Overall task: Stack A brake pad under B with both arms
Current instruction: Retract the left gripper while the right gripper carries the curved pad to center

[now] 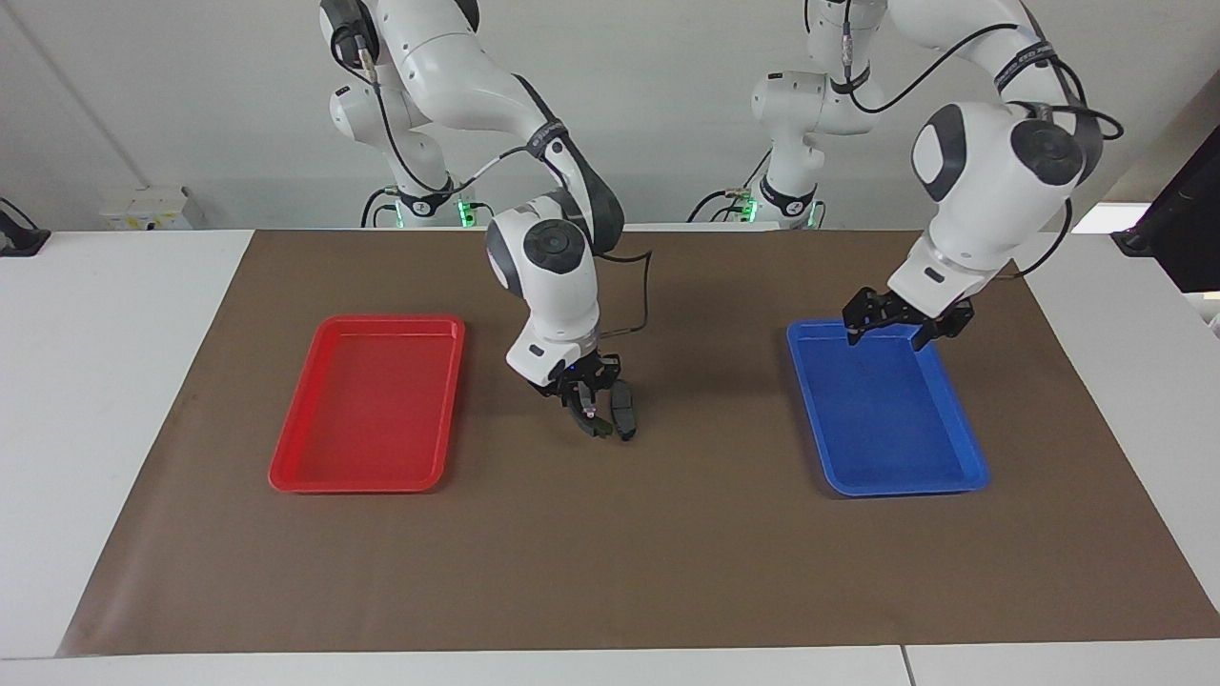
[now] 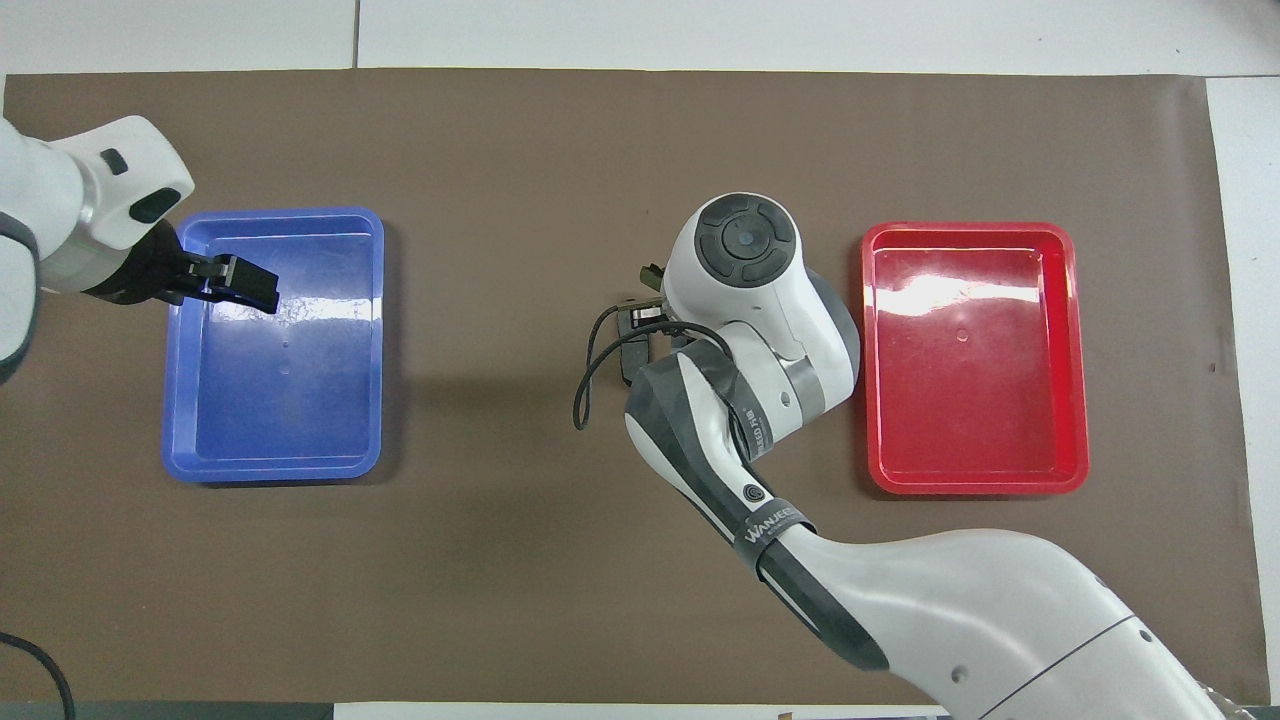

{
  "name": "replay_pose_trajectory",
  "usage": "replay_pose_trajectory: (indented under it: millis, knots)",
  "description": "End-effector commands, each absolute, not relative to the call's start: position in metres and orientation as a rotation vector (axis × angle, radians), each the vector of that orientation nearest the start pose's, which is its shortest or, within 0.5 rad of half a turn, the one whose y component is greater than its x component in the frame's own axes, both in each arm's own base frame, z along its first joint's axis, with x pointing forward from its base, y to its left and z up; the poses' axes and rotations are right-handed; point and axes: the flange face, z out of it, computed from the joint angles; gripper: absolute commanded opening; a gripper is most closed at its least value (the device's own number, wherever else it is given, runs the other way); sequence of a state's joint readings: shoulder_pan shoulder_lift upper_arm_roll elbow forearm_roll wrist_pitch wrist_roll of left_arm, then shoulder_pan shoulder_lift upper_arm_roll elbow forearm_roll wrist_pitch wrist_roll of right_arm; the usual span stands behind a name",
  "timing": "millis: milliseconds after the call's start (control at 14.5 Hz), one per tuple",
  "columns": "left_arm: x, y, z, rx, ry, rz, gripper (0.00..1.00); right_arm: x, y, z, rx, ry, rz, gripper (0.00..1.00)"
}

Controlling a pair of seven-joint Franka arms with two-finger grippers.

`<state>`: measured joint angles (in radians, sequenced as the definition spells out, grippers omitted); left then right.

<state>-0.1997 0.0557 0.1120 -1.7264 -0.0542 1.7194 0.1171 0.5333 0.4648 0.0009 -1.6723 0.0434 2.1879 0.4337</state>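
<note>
A short dark pad, which I take for brake pad A [image 1: 624, 410], lies on the brown mat between the two trays; it also shows in the overhead view [image 2: 634, 355]. My right gripper [image 1: 589, 417] is down at the mat right beside it. At its tips is a second dark piece with a pale spot, possibly B [image 1: 600, 429], mostly hidden by the hand. I cannot tell whether the two pieces touch. My left gripper [image 1: 888, 335] is open and empty, in the air over the blue tray; it also shows in the overhead view [image 2: 245, 288].
A blue tray [image 1: 886, 419] lies toward the left arm's end of the mat and a red tray [image 1: 367, 410] toward the right arm's end. Nothing shows in either. A black cable [image 2: 590, 380] hangs from the right wrist over the mat.
</note>
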Motion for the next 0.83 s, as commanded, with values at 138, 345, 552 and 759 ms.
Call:
replay_pose_trajectory:
  millis: [138,345,552,759]
  knots:
    - [0.539,-0.009,0.578,-3.142,0.348,0.126,0.99,0.579,0.369,0.329,-3.052,-0.124,-0.086,0.00]
    - [0.533,0.007,0.587,-3.146,0.344,0.106,0.99,0.579,0.371,0.322,-3.053,-0.132,-0.095,0.00]
    - [0.529,0.019,0.594,-3.146,0.332,0.093,0.99,0.570,0.367,0.304,-3.056,-0.138,-0.103,0.00]
    - [0.525,0.034,0.593,-3.106,0.367,0.106,0.99,0.567,0.366,0.301,-3.061,-0.144,-0.094,0.00]
